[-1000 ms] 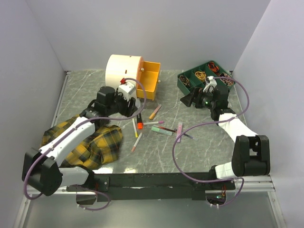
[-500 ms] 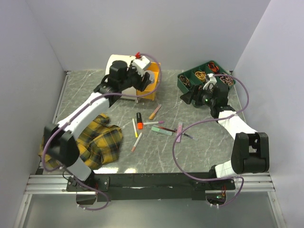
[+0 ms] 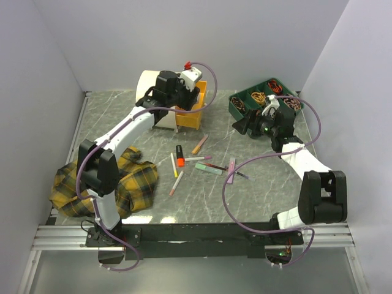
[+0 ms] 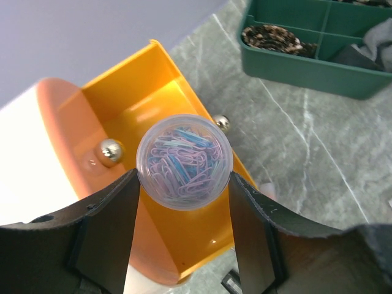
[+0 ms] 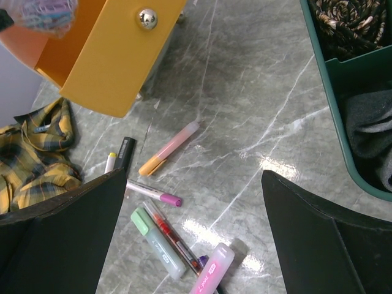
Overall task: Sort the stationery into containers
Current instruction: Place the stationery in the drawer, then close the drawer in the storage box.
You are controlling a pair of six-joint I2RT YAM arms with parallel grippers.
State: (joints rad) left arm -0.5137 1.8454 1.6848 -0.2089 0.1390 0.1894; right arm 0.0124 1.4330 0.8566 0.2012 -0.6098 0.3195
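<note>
Item: clear round pot of paper clips point(image 4: 184, 162), gripped by left jaws above open yellow drawer point(image 4: 187, 242).

Left jaws clenched across pot's round sides. Pot poised directly over drawer cavity, apart from its walls, apparently so a simple lowering or release lands it inside. Drawer pulled out of cream drum chest point(image 3: 147, 86), knob point(image 5: 146, 18) at its front. Right jaws spread wide, grasping nothing, hovering between green compartment tray point(image 4: 306, 73) and loose pens and highlighters point(image 3: 197, 160) on desk point(image 3: 263, 184); probably parked there to stay out of left arm's way. Left to sort: orange highlighter point(image 3: 180, 157), green marker point(image 5: 160, 245), pink marker point(image 5: 211, 272), others scattered close by. Plaid cloth point(image 3: 135, 184) near left arm's base, no part of task.
</note>
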